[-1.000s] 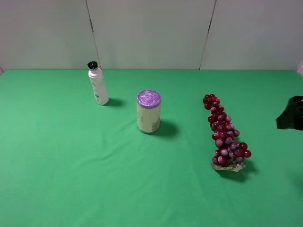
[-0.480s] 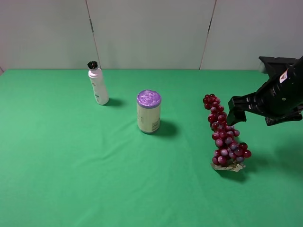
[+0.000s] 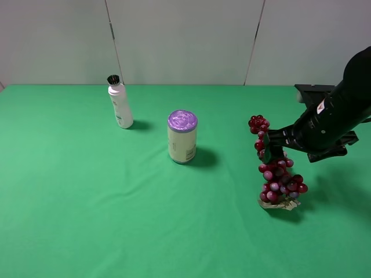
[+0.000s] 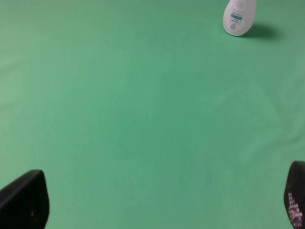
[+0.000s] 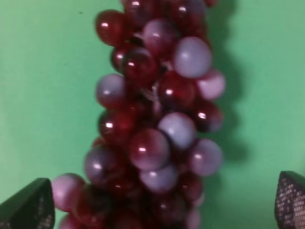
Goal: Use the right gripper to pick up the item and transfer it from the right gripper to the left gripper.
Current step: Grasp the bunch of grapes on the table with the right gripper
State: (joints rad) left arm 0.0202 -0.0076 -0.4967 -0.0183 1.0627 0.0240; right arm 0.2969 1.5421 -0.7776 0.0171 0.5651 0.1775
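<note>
Two jaws of my right gripper (image 5: pixel 157 205): wide apart, holding nothing.
Grape bunch (image 5: pixel 157 119): directly ahead, between my jaws, lying on the green cloth (image 3: pixel 87 202).
Long axis: crosses my jaw line.
Left gripper (image 4: pixel 152 200): jaws spread, empty, grapes out of its view; my right arm is nearer.

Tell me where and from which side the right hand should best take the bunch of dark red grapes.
Probably mid-length, across its narrow width, coming from above. The long bunch of dark red and purple grapes lies flat on the green cloth table, so both long sides are exposed. The open right hand straddles it in the right wrist view.
</note>
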